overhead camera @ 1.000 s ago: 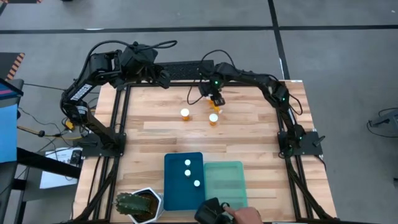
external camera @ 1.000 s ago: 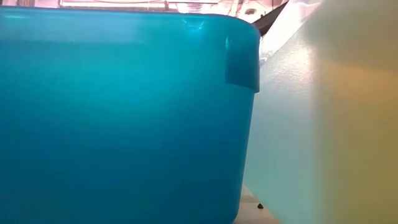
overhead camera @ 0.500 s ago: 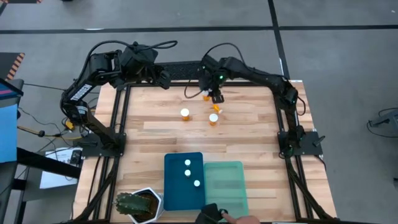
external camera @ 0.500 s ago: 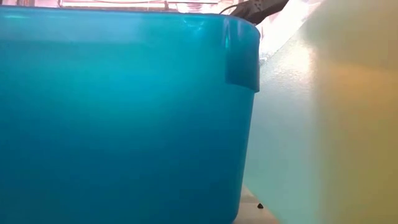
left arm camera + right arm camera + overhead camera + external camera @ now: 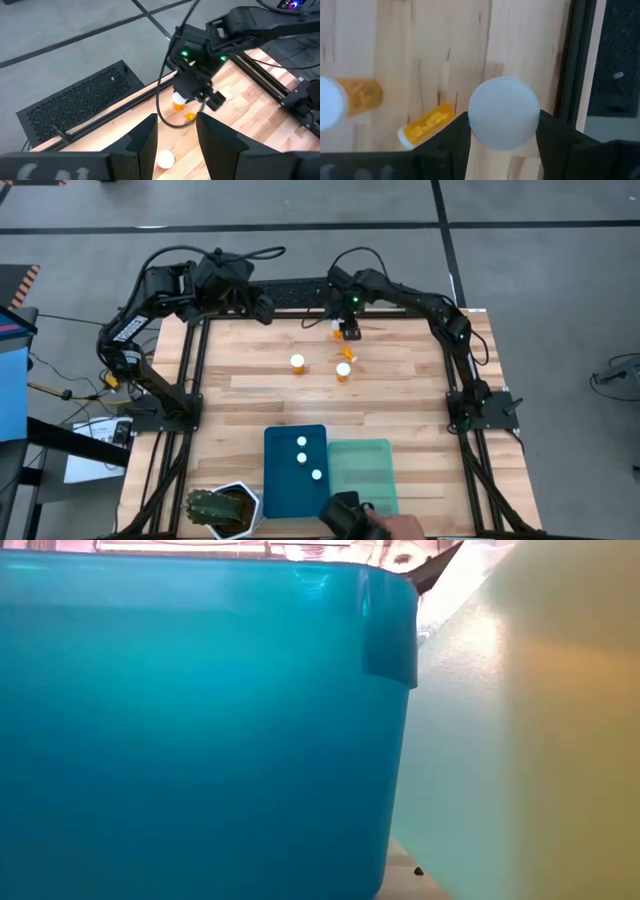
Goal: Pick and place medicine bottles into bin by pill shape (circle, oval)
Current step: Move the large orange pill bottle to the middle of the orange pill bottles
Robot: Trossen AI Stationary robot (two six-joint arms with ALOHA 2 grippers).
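Orange vial with a white cap point(image 5: 504, 120) sits clamped between the fingers of your right end effector point(image 5: 347, 332), above the far edge of the wooden bench point(image 5: 250, 395). A second vial point(image 5: 298, 363) and a third point(image 5: 343, 370) stand mid-bench; a fourth point(image 5: 426, 125) lies on its side. Blue tray point(image 5: 296, 470) holds three capped vials; green tray point(image 5: 362, 470) adjoins it. Your left end effector point(image 5: 175, 137) hovers at the far-left corner, fingers apart, gripping nothing
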